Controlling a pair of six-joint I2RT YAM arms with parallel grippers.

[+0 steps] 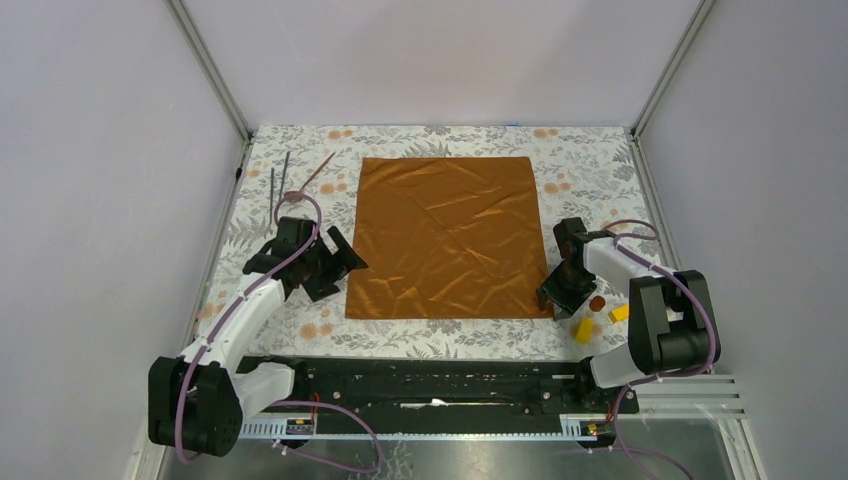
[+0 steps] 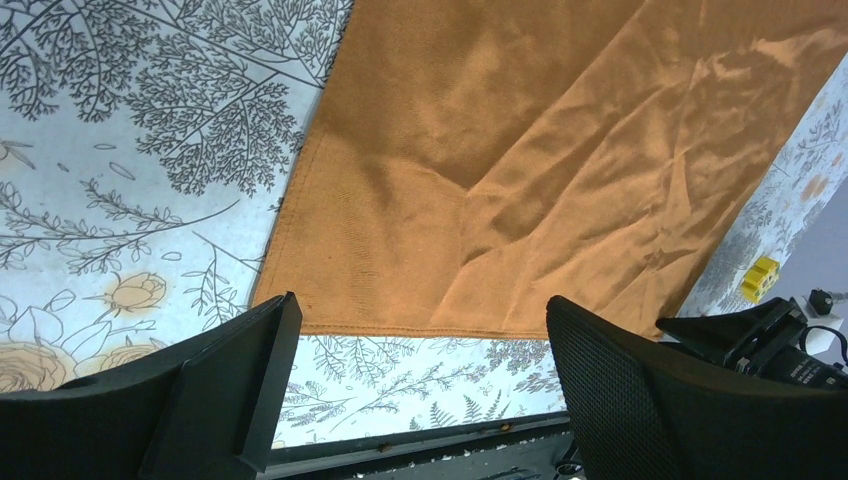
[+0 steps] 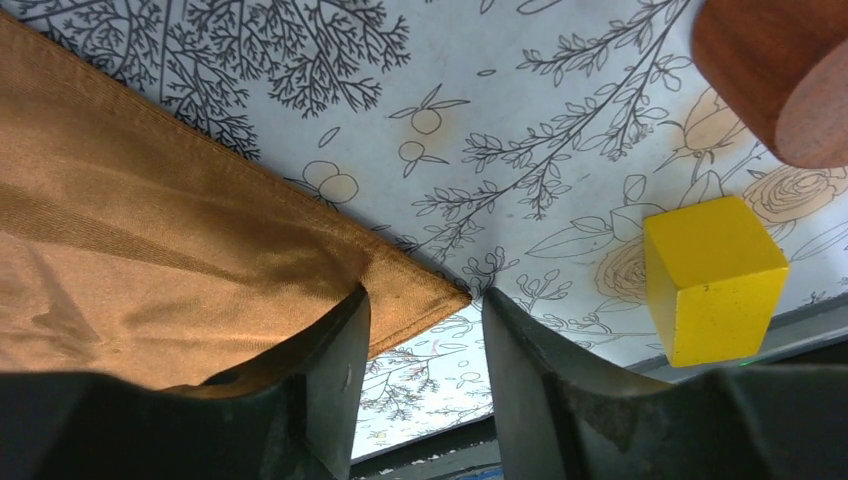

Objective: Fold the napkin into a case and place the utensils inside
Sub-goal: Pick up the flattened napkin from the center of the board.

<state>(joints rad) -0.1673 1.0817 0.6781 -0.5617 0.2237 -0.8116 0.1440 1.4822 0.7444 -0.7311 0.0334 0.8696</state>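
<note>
The rust-orange napkin (image 1: pixel 445 235) lies flat and unfolded on the floral tablecloth (image 1: pixel 590 170). My left gripper (image 1: pixel 342 268) is open wide just off the napkin's near-left corner. In the left wrist view the napkin (image 2: pixel 540 150) fills the upper half and its hem lies ahead of my gripper (image 2: pixel 420 350). My right gripper (image 1: pixel 560 293) sits at the near-right corner. In the right wrist view its jaws (image 3: pixel 425 340) are partly open astride the napkin corner (image 3: pixel 420 295), not closed on it. The copper spoon (image 1: pixel 315 172) and two dark rods (image 1: pixel 279 180) lie at the far left.
Two yellow blocks (image 1: pixel 583 328) (image 1: pixel 619 313) and a brown wooden disc (image 1: pixel 597 302) lie just right of my right gripper. One block (image 3: pixel 710 275) and the disc (image 3: pixel 775 70) show close in the right wrist view. The black rail (image 1: pixel 430 380) runs along the near edge.
</note>
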